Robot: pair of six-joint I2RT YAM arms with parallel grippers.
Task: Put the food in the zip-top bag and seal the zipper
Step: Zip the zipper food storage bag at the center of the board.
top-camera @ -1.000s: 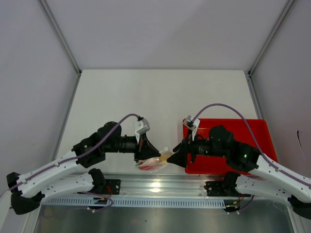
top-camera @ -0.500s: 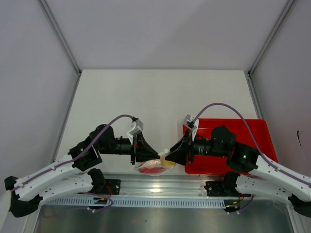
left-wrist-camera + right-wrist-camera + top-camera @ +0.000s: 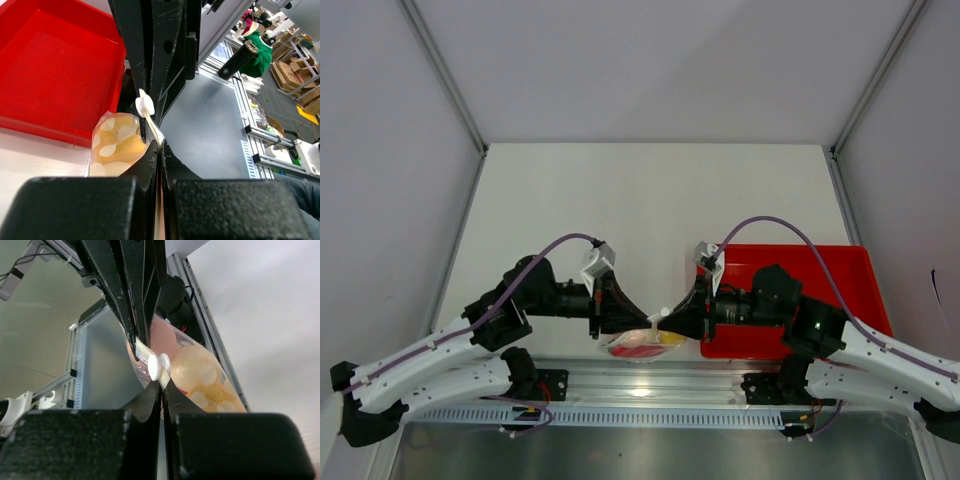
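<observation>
The zip-top bag [image 3: 642,343] hangs between my two grippers over the table's near edge. The food [image 3: 119,146] sits inside it, cream and yellow-orange rounded pieces [image 3: 202,377]. My left gripper [image 3: 160,146] is shut on the bag's top edge, seen from above at the left gripper [image 3: 628,322]. My right gripper [image 3: 163,385] is shut on the same edge, right beside the white slider [image 3: 160,365] on the zipper [image 3: 142,352]. From above, the right gripper [image 3: 672,318] faces the left one, tips almost meeting at the slider [image 3: 660,314].
A red tray [image 3: 840,285] lies under the right arm at the right side of the table, also seen in the left wrist view as the red tray [image 3: 50,70]. An aluminium rail [image 3: 650,385] runs along the near edge below the bag.
My right gripper has closed onto the bag's top edge by the slider. The left arm rose a little, and the bag now hangs stretched between both grippers.
</observation>
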